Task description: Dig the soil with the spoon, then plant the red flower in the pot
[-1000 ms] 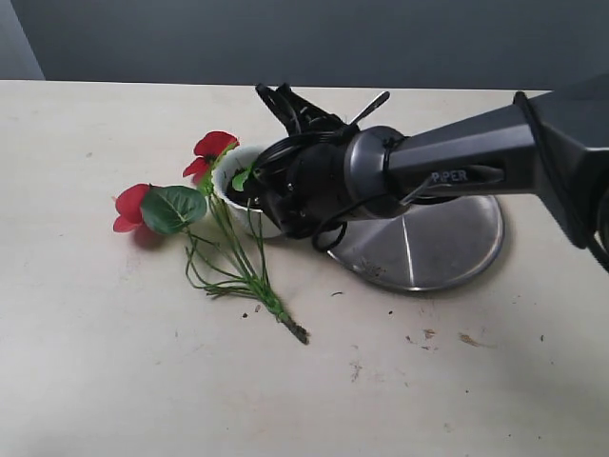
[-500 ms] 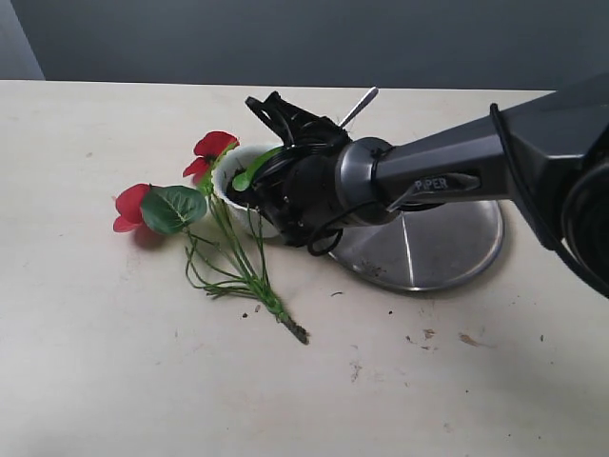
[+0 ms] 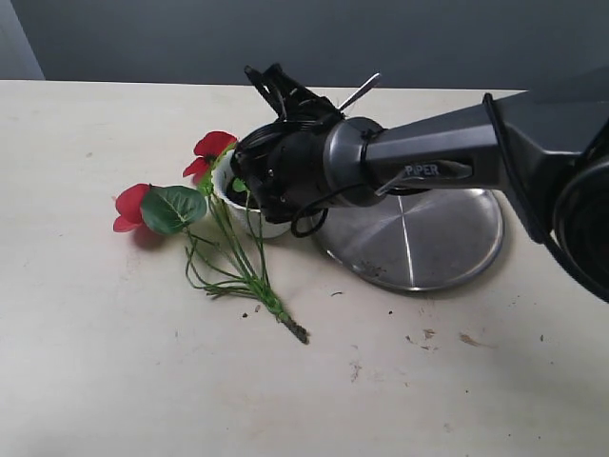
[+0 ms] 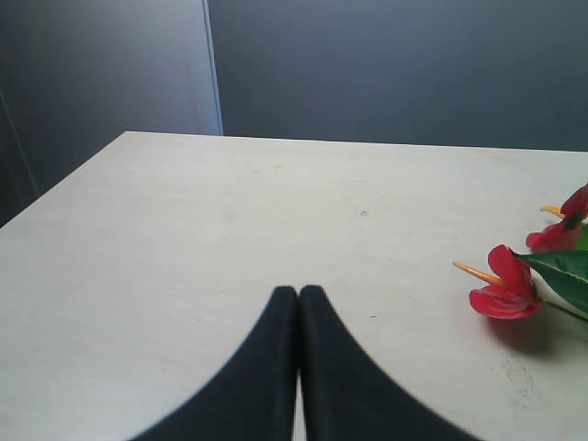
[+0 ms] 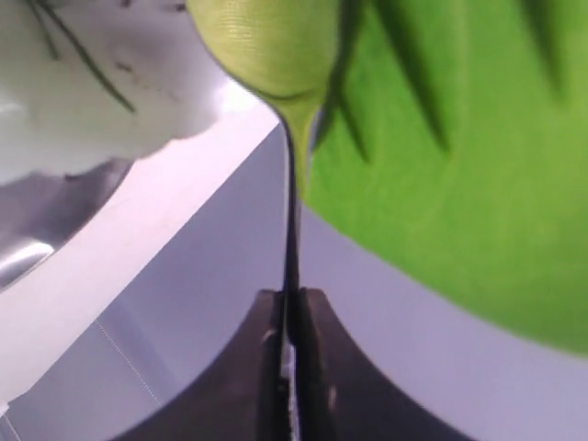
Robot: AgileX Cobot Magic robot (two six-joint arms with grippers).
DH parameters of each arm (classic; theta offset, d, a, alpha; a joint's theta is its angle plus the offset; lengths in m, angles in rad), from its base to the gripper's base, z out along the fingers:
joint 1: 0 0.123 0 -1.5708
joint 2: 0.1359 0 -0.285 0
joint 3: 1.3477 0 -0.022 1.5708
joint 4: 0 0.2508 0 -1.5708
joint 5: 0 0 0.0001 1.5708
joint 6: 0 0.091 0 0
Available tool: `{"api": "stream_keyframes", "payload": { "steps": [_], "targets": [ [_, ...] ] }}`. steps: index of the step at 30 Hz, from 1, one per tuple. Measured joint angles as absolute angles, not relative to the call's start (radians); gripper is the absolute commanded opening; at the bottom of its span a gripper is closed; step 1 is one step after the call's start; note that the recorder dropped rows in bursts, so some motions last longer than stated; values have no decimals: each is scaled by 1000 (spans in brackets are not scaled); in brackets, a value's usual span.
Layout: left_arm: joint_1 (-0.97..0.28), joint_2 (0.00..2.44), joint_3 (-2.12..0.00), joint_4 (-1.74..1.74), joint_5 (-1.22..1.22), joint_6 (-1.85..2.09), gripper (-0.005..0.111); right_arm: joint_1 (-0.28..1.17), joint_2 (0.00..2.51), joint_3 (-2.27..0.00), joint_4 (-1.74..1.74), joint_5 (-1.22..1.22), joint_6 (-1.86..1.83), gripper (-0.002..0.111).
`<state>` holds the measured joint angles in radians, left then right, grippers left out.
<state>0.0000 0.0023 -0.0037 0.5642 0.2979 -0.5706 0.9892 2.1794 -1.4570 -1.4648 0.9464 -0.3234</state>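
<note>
Seen from outside: right gripper (image 3: 262, 181) down over the pot (image 3: 249, 217), spoon (image 3: 360, 92) handle poking up behind, red flower (image 3: 195, 205) lying flat against the pot. From the left wrist: left gripper (image 4: 298, 292) pressed together, holding nothing. From the right wrist: pinching the spoon. Probably light, floppy blooms; best taken at the bundled stem base.

Pretty plain setup: a pale cream, matte tabletop (image 3: 114, 381) with a few dark crumbs and scuffs scattered on it. Behind it there's a flat dark grey-blue wall (image 3: 381, 38), and a lighter grey vertical panel (image 4: 119, 64) off to one side. Soft, even lighting.
</note>
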Motion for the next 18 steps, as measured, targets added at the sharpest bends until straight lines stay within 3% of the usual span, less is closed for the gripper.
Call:
{"api": "stream_keyframes", "payload": {
  "steps": [18],
  "targets": [
    [0, 2, -4, 564, 298, -571, 0, 991, 2233, -1464, -1490, 936, -373, -1]
  ]
}}
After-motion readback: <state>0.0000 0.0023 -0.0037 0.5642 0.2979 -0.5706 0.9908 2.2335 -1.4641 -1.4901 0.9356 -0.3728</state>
